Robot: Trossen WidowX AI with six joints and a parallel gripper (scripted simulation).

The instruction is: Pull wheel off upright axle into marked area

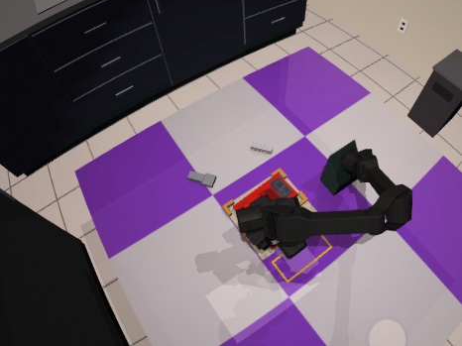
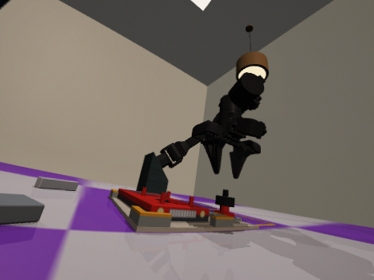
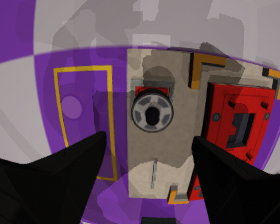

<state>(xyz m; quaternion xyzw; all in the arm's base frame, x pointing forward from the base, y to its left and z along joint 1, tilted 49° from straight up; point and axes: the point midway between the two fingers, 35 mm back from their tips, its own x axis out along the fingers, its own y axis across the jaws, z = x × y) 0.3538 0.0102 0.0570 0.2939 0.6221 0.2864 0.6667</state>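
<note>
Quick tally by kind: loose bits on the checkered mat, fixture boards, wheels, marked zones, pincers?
Loose grey blocks: 2, a dark one and a pale ribbed one
Fixture board: 1
Wheel: 1, on its axle
Marked yellow zone: 1
Pincer: 1, open, raised above the wheel, holding nothing
Total: 6

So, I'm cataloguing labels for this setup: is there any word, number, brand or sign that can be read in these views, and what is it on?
None: no readable text in any view.
The red fixture shows only dark cut-outs.
The wheel, arm and gripper carry no markings.
The small white part on the table has a row of marks, too small to read.
</note>
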